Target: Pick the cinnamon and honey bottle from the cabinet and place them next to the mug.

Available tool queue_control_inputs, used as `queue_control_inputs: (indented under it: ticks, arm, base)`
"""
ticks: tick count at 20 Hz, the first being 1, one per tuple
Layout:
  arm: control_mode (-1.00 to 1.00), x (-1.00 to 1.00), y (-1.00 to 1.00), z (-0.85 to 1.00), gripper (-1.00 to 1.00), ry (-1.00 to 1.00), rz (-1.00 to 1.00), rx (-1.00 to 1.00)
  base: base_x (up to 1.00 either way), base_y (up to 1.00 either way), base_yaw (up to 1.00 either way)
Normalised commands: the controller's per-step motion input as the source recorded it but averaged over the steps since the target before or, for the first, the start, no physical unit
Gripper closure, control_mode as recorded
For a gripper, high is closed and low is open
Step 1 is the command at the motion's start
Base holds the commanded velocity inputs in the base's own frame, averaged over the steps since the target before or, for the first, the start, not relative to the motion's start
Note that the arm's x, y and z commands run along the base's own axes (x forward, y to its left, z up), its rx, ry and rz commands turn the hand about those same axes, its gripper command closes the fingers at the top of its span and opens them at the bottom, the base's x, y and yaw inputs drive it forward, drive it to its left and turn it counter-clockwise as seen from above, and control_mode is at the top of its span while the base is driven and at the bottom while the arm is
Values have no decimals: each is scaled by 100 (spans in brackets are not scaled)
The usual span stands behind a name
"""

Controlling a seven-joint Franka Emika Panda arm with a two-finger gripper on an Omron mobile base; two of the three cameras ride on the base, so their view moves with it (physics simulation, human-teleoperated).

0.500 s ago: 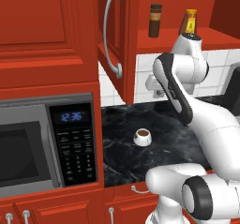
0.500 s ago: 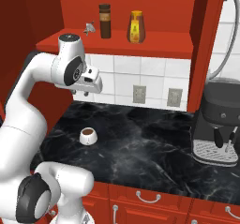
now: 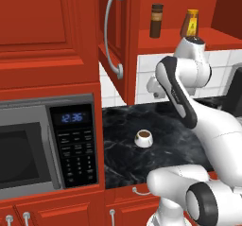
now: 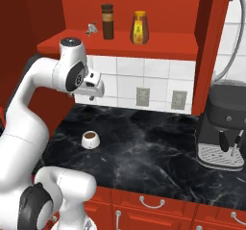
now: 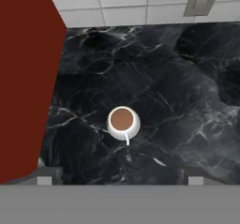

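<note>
The cinnamon (image 3: 156, 20) (image 4: 107, 21) and the honey bottle (image 3: 191, 24) (image 4: 139, 28) stand upright side by side on the shelf of the open red cabinet (image 4: 120, 48). The cabinet door (image 3: 118, 55) is swung out with its curved silver handle showing. The white mug (image 3: 143, 138) (image 4: 89, 139) (image 5: 123, 122), holding brown liquid, sits on the black marble counter. My gripper (image 4: 92, 92) (image 3: 153, 87) (image 5: 119, 178) hangs below the shelf, above the mug and pointing down at the counter. Its fingertips (image 5: 44, 178) are spread wide with nothing between them, so it is open.
A microwave (image 3: 42, 144) stands at the counter's left end and a dark coffee machine (image 4: 223, 128) at the right. A small silver object (image 4: 91, 29) lies on the shelf left of the cinnamon. Two wall outlets (image 4: 141, 96) sit on the tiles. Red drawers (image 4: 153, 202) run below.
The arm and hand have sunk slightly. The bottles and mug have not moved.
</note>
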Motion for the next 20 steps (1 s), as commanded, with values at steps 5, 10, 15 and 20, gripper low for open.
queue_control_inputs:
  ticks: [5, 10, 15, 20]
  arm:
    - [-100, -31, -14, 23, -100, -39, 0, 13]
    - [-100, -20, -7, 93, -100, -38, 0, 6]
    - [-100, -62, 0, 100, -100, -29, -1, 1]
    - [-100, -66, 0, 100, -100, -23, -4, 0]
  base:
    - [0, 0, 0]
    - [0, 0, 0]
    - [0, 0, 0]
    - [0, 0, 0]
